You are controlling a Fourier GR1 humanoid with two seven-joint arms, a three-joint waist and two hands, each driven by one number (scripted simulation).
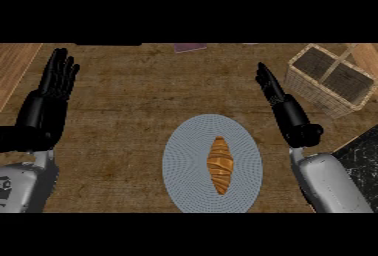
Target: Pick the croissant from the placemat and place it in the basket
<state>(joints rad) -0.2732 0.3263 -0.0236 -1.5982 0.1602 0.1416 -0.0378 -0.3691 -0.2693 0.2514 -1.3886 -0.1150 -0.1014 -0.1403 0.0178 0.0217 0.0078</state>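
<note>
The croissant (pixel 220 165) is lying lengthwise on the oval grey placemat (pixel 184 160), roughly at the mat's middle, its pointed ends aiming toward twelve and six o'clock. The placemat is sitting on the brown worktop (pixel 140 105) at about six o'clock of the view's centre. Nothing is touching the pastry.

The right robot hand (pixel 275 92) is standing at about two o'clock from the croissant, seen edge-on, fingers straight and stretched toward eleven o'clock, holding nothing; it is hovering well apart from the mat's rim. The left robot hand (pixel 55 80) is resting at about ten o'clock near the left edge, fingers straight and spread wide, also empty.

The wicker basket (pixel 310 87) is sitting at about two o'clock, near the upper right corner, tilted diagonally in the view, with a handle crossing its dark interior. It is lying just beside the right robot hand's fingertips, though apart from them. A small purple object (pixel 190 47) is showing partly at twelve o'clock by the far edge.
</note>
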